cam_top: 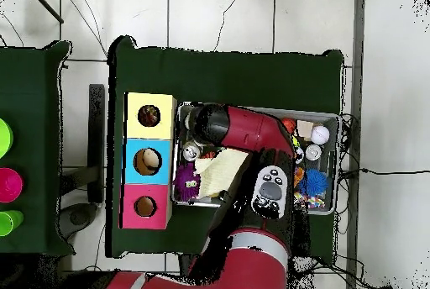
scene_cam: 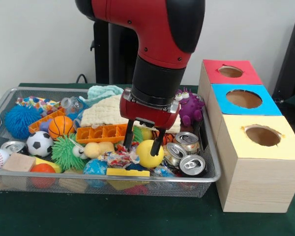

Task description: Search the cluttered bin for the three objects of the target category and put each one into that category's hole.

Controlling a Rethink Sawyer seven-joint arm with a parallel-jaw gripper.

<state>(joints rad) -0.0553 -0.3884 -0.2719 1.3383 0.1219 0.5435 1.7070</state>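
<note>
The silver wire mesh bin [scene_cam: 210, 172] is packed with toys, and it also shows in the overhead view [cam_top: 336, 118]. My gripper [scene_cam: 141, 149] is open and empty, low over the bin's middle. Its fingers [scene_cam: 128, 136] straddle the gap between a yellow ball [scene_cam: 148, 154] and a crumpled multicoloured wrapper [scene_cam: 119, 158], which lies just below and left of the tips. A white wrapper with coloured polka dots [scene_cam: 37, 103] lies at the bin's back left. A third wrapper I cannot pick out. In the overhead view the arm [cam_top: 243, 130] hides the gripper.
Three wooden boxes with holes stand beside the bin: red top [scene_cam: 231, 72], blue top [scene_cam: 243, 99], yellow top [scene_cam: 262, 135]. Drink cans [scene_cam: 191, 164], a purple monster toy [scene_cam: 189, 108], a cream cloth [scene_cam: 105, 112], an orange tray [scene_cam: 101, 132] and several balls fill the bin.
</note>
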